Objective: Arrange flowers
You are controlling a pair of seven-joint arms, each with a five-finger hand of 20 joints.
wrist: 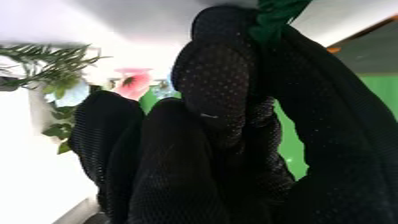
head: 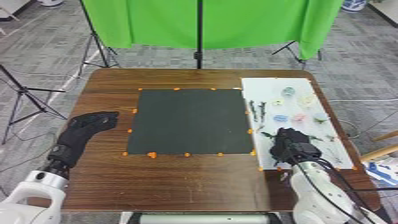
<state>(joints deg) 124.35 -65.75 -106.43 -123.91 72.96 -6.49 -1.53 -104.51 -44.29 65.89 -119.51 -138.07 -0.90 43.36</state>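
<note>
In the head view, my right hand (head: 290, 144) is low over the near part of the white board (head: 289, 82). Dark green foliage (wrist: 274, 21) is pinched between thumb and fingers of my right hand (wrist: 213, 85) in the right wrist view. Farther along the board lie a blue flower (head: 281, 118), a pink flower (head: 299, 118), a pale blue flower (head: 321, 118) and a cream one (head: 307, 100). Green stems (head: 262, 111) lie along its left side. My left hand (head: 91, 121) is at the table's left side, its fingers relaxed and holding nothing.
A black square mat (head: 191, 120) with orange markers round its edge occupies the middle of the brown table (head: 204, 180). Beyond the table hang a green cloth (head: 151, 25) and dark stands. Cables run along my right arm.
</note>
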